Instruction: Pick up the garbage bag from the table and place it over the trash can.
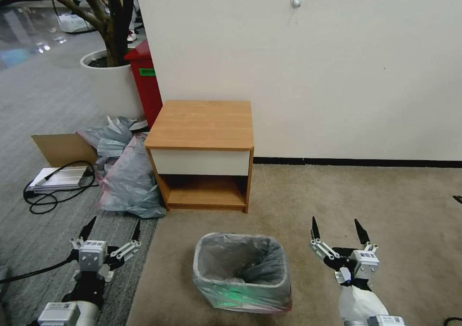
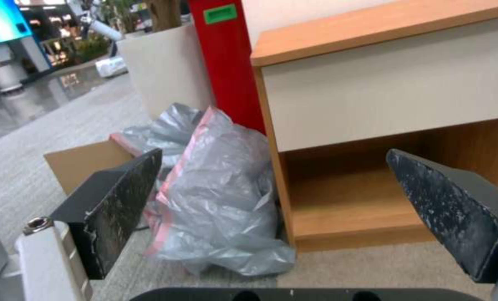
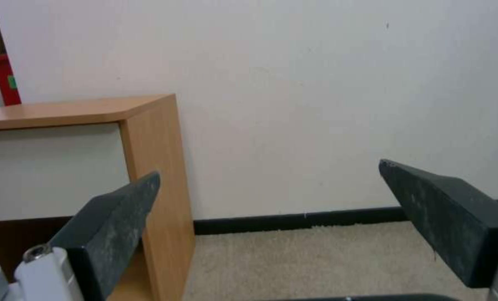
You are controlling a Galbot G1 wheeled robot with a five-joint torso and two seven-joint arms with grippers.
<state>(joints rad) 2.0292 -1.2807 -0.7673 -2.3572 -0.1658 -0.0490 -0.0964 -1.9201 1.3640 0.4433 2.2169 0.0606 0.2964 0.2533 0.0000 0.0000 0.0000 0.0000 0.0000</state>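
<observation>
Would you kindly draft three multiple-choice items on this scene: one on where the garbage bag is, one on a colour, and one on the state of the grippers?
1. Where is the garbage bag?
A. Flat on the table top
B. Lining the trash can
C. On the table's lower shelf

2. What colour is the tall box beside the planter?
A. Red
B. Blue
C. Yellow

3. How are the two grippers?
A. Both shut on plastic
B. Left shut, right open
C. Both open and empty

Answers:
1. B: the garbage bag is draped over the rim of the trash can, and the table top is bare.
2. A: the box is red.
3. C: the left gripper and right gripper have spread fingers holding nothing.
</observation>
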